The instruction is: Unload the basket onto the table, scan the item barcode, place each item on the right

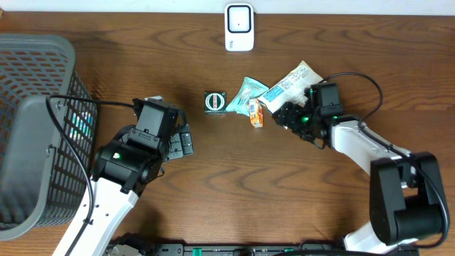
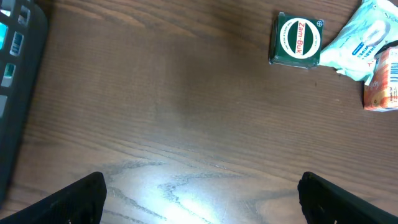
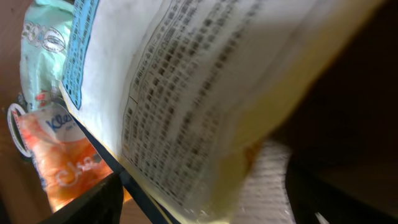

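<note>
A white packet (image 1: 290, 82) with a blue label lies at the back right among other items. Close up, the white packet (image 3: 186, 93) shows fine print and fills the right wrist view. My right gripper (image 1: 286, 114) is at its near edge, and in its wrist view the right gripper (image 3: 205, 205) has its jaws wide apart, with the packet's edge lying loosely between them. A white scanner (image 1: 239, 27) stands at the back edge. My left gripper (image 1: 183, 141) is open and empty over bare wood; the wrist view shows the left gripper (image 2: 199, 196) the same way.
A green Zam-Buk tin (image 1: 215, 102), a teal packet (image 1: 246, 92) and an orange tissue pack (image 1: 257, 114) lie beside the white packet. A grey mesh basket (image 1: 35, 107) stands at the left edge. The tin (image 2: 296, 40) also shows in the left wrist view.
</note>
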You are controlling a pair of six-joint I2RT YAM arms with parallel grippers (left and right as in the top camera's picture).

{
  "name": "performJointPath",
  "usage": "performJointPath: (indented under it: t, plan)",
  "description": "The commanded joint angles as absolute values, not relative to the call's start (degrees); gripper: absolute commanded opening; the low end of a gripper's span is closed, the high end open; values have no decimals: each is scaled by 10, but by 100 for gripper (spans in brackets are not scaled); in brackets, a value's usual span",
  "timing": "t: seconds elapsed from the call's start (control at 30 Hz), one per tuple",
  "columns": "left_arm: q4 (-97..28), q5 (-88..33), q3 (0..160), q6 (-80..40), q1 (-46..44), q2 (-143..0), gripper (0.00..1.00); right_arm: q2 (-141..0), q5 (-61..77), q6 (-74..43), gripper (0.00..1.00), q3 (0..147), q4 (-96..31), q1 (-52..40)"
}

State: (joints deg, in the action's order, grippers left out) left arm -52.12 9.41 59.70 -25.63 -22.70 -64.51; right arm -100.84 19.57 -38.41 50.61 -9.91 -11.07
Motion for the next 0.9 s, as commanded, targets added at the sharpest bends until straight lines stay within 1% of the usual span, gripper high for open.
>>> performJointPath:
  t: [0.0,0.07,0.1,0.17,0.2,0.27,0.33,0.57,0.8,0.87]
  plan:
    - [-523,103,599,-255,-225,-647,98,-1027,178,-398,72,505,-92,-117]
    - [-523,103,599,-255,-225,-647,97,-1030,170,-397,57,505,-90,-116]
    - [-523,103,599,-255,-225,-647,98,-1030,163,-397,47,505,-91,-116]
    - [-523,103,599,-255,-225,-647,97,-1030,149,-388,31,505,-92,-116]
    - [-523,103,599,-255,-225,-647,98,-1030,149,-380,18,505,-94,-114]
    - [-523,103,599,-255,-225,-647,98,-1030,149,-380,2,505,-103,-110]
    - [-523,103,599,-255,-225,-647,98,-1028,152,-380,1,505,-117,-105]
    - [-523,103,599,-255,-225,-647,98,-995,162,-296,1,506,-189,-68]
    - [-523,103,599,-255,-225,-647,98,-909,159,-180,1,506,-274,0]
    - [-523,103,599,-255,-225,-647,98,-883,141,-166,1,506,-299,19]
